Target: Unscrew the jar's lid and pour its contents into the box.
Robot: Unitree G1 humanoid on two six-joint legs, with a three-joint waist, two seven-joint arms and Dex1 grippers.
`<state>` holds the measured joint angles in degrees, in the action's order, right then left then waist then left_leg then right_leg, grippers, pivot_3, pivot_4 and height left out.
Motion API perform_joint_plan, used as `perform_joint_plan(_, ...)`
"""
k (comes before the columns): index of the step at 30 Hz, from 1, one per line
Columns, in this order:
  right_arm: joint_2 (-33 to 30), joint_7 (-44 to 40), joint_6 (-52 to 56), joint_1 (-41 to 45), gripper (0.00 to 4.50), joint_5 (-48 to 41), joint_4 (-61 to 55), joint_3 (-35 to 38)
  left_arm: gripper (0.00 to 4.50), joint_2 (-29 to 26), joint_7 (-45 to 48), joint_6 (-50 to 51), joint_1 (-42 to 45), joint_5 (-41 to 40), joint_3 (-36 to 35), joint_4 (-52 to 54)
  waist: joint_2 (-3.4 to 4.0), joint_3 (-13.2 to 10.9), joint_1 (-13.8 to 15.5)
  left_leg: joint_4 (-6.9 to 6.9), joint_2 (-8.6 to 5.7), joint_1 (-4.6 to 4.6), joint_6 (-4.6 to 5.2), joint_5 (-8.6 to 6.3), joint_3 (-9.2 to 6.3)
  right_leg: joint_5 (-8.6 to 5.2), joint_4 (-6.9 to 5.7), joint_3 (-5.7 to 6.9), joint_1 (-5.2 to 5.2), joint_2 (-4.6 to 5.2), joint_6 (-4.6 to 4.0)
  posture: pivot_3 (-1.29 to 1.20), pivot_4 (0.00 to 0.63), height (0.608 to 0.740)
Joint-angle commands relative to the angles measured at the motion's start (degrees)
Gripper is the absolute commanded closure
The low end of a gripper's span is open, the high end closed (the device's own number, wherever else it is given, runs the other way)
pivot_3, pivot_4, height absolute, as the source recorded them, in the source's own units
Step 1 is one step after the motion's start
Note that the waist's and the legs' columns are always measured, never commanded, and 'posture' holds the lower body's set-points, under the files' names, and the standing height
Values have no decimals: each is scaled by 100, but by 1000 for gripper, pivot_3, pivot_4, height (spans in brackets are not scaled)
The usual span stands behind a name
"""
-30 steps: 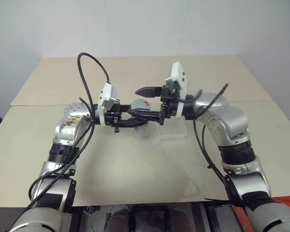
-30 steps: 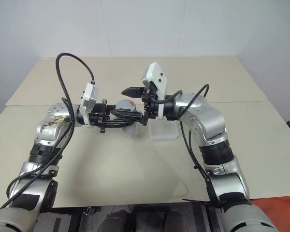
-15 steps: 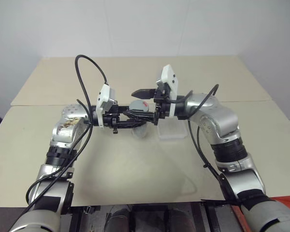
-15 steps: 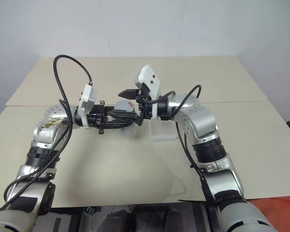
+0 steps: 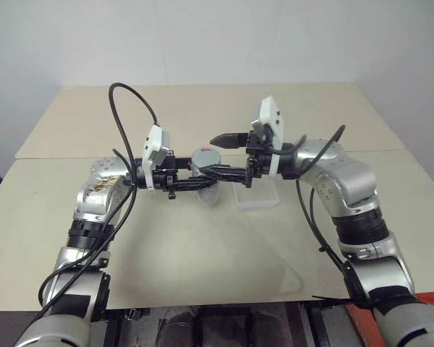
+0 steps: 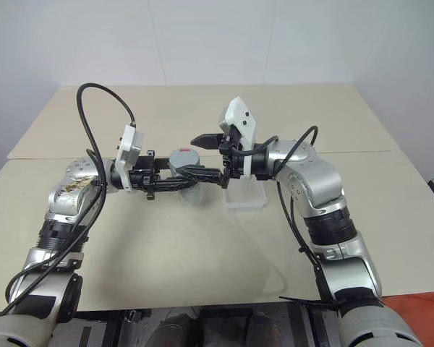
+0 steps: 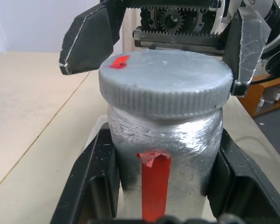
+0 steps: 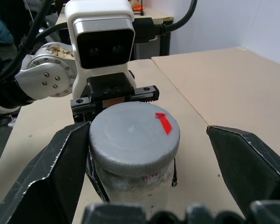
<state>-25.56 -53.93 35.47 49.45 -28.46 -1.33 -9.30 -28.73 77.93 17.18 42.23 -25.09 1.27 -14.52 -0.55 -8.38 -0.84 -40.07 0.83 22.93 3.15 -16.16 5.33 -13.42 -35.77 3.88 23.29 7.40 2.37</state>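
- You have a beige front table (image 5: pixel 202 260) as your main surface; its top is plain and matte.
- Behind the front table you can see a second beige table (image 5: pixel 202 108), butted against its far edge, with a thin seam (image 5: pixel 58 155) running between the two.
- Beyond that second table, a white wall (image 5: pixel 202 36) closes the scene.
- At the front table's near right corner, look for a red-orange patch (image 5: pixel 428 301) just off its edge; you cannot tell what it is.
- Past the front table's side edge, the left wrist view shows an orange wooden stand (image 7: pixel 269 95) on the floor.
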Motion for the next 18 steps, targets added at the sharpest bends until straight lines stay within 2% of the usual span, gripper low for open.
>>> perform_joint_plan(1,-340,274,-75,-92,24,89,70,649,2489,-123,299,-120,-61,-252,-136,288,0,0,3,0,0,0,0,0,0,0,0,0,0,0,0,0,150,740)
perform_joint_plan(18,-608,66,174,-480,24,-349,-825,940,2489,-61,188,-226,42,-140,-87,51,0,0,6,2,1,-1,0,0,1,0,2,-1,-1,2,0,0,150,740)
